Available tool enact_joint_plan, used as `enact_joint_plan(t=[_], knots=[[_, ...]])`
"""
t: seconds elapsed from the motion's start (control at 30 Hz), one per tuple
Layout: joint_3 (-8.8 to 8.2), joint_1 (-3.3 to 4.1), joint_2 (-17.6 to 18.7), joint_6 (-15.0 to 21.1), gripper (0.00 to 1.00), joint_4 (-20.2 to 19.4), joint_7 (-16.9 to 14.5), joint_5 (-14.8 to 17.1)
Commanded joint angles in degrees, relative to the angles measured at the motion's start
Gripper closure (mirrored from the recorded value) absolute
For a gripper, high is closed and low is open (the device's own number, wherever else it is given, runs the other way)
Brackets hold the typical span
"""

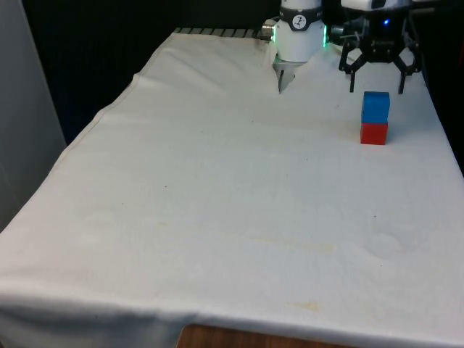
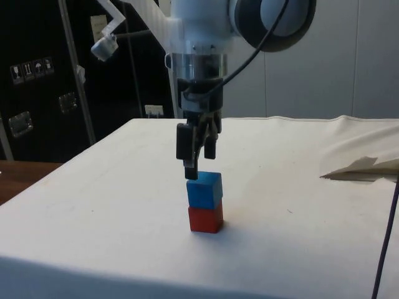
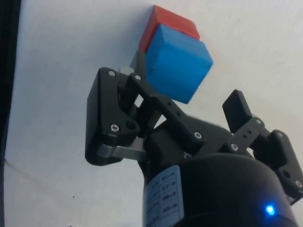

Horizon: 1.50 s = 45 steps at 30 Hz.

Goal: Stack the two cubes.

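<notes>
No readable text. Dark cabinet [image 2: 28, 71] carries small white handling pictograms (symbols only); label on the claw [image 3: 184, 111] body is too blurred to read.

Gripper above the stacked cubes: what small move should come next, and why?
Probably a straight lift upward, clear of the stack. The blue cube already sits on the red cube, roughly aligned, and the gripper hangs open just above the blue one, fingers apart and not gripping it. Rising vertically seems least likely to nudge the stack.

Table: covered with a white cloth [image 1: 217, 203].
On the cloth: a red cube [image 1: 373, 134], near the front view's right edge.
</notes>
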Motion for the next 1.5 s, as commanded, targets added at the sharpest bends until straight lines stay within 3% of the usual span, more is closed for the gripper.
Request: enact_joint_plan(t=[0.0, 0.03, 0.2, 0.23, 0.27, 0.67, 1.47], knots=[[-0.06, 0.00, -0.34, -0.46, 0.00, 0.11, 0.00, 0.06], [0.06, -0.11, -0.46, -1.43, 0.00, 0.57, -1.03, 1.38], [-0.63, -0.23, -2.18, -4.70, 0.00, 1.78, -1.32, 1.55], [-0.69, -0.23, -2.12, -4.01, 0.00, 1.49, -0.29, 0.17], [-0.97, -0.29, -2.69, -5.84, 0.00, 2.23, -1.55, 1.66], [-3.21, -0.46, -4.58, -10.83, 0.00, 4.58, -2.29, 1.55], [-8.48, -1.03, -4.76, -13.98, 0.00, 7.79, -3.84, 1.20]])
